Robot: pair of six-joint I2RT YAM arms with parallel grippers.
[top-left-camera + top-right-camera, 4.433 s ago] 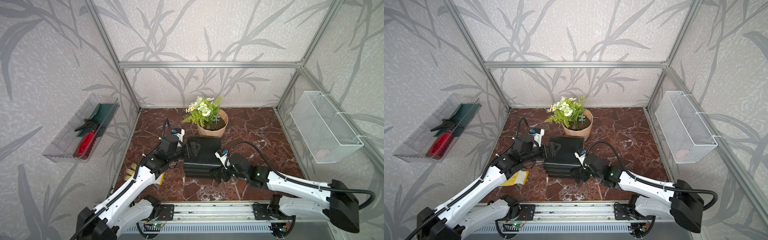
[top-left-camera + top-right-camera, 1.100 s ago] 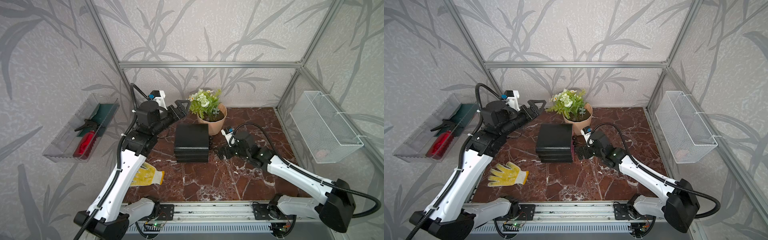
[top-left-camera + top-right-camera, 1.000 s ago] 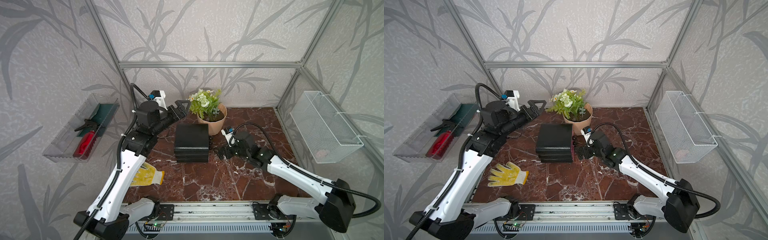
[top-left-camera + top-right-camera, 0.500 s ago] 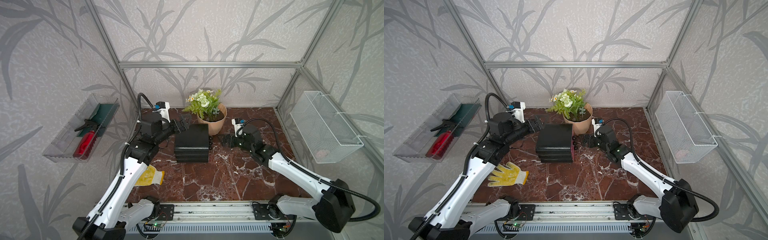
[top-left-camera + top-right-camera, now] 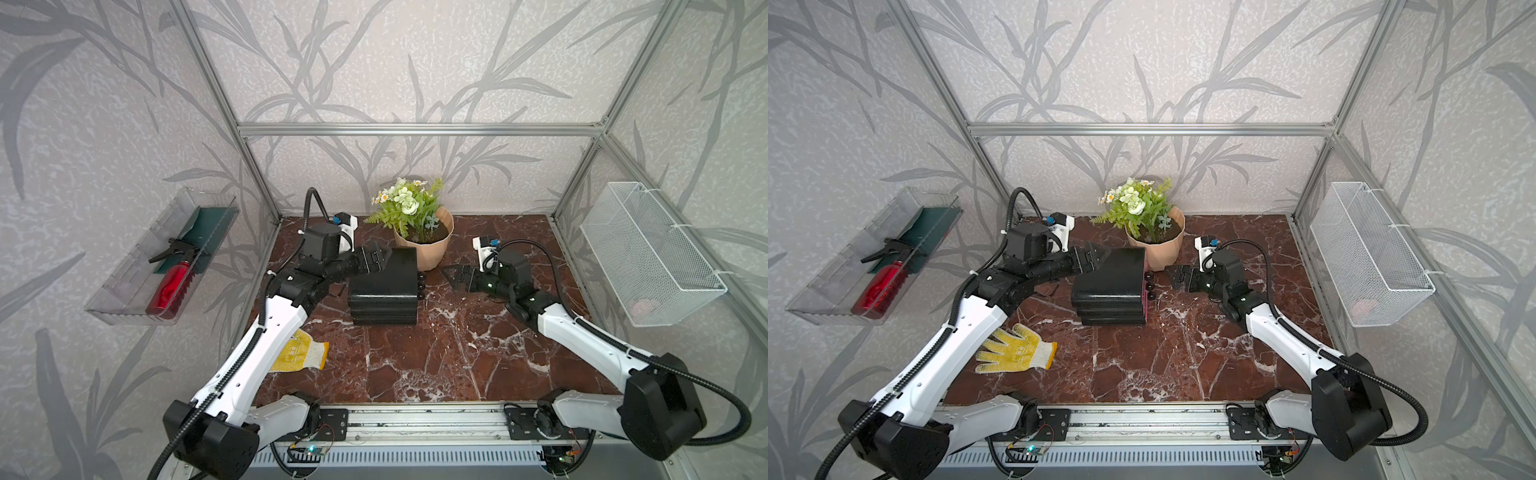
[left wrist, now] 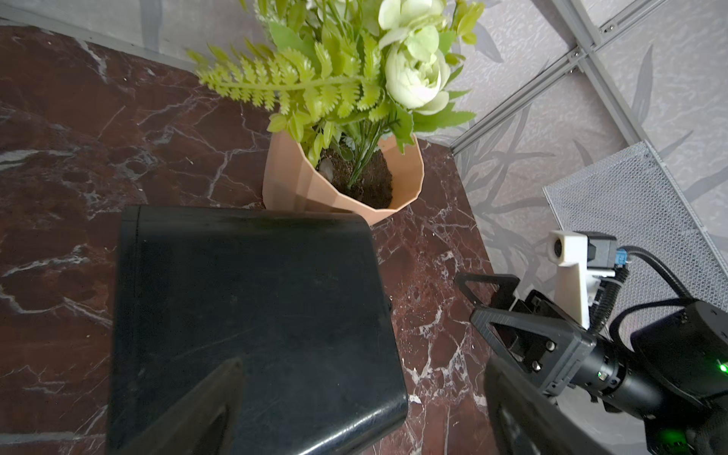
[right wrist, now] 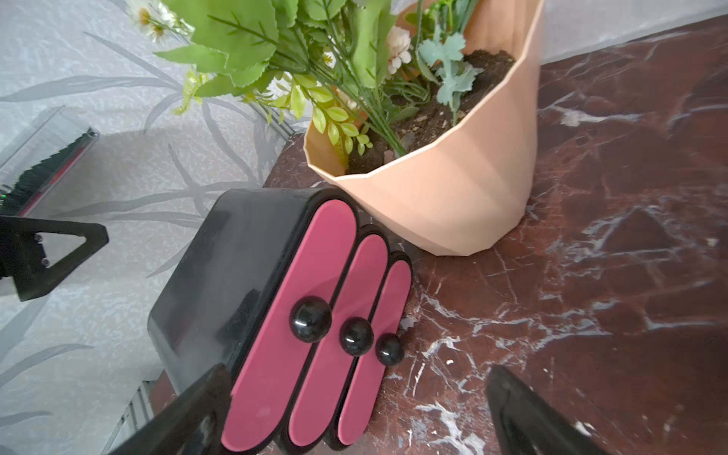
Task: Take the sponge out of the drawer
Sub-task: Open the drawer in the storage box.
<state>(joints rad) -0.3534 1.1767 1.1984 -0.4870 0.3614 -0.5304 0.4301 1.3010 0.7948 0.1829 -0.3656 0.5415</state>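
3 drawers (image 7: 275, 354) all shut, sponge unseen, likely inside. right gripper (image 5: 457, 277) wide, facing the knobs (image 7: 311, 319): i'd centre on 1, pinch, pull straight. left gripper (image 5: 378, 258) wide over cabinet (image 5: 384, 286) top, brace it.

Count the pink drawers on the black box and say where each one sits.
3, stacked in the black box, all shut: top drawer, middle drawer, bottom drawer. None seems hidden.

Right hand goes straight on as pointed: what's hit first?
The right hand would probably meet the black knobs on the drawer unit first; the gap between looks free, though depth is unclear.
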